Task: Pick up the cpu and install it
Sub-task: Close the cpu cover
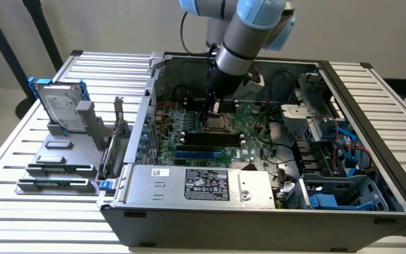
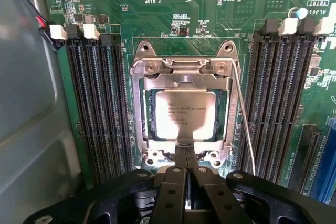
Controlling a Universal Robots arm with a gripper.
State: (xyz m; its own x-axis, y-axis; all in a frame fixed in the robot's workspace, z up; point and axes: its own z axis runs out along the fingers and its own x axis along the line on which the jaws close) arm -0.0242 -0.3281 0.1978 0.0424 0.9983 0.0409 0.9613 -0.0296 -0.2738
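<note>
While my gripper (image 2: 185, 151) hangs narrow, tips drawn together right at the rim of the cpu (image 2: 180, 115), the chip lies flat in its socket (image 2: 137, 114) between the memory slots (image 2: 97, 108). I judge that any sideways drift could nudge it askew or snag the thin lever (image 2: 244, 124), bending pins.

The cpu (image 2: 182, 115) has a shiny metal top; the socket frame (image 2: 137, 124) is bright bare steel; the pincer (image 2: 185, 153) looks matt black, perhaps plastic.
</note>
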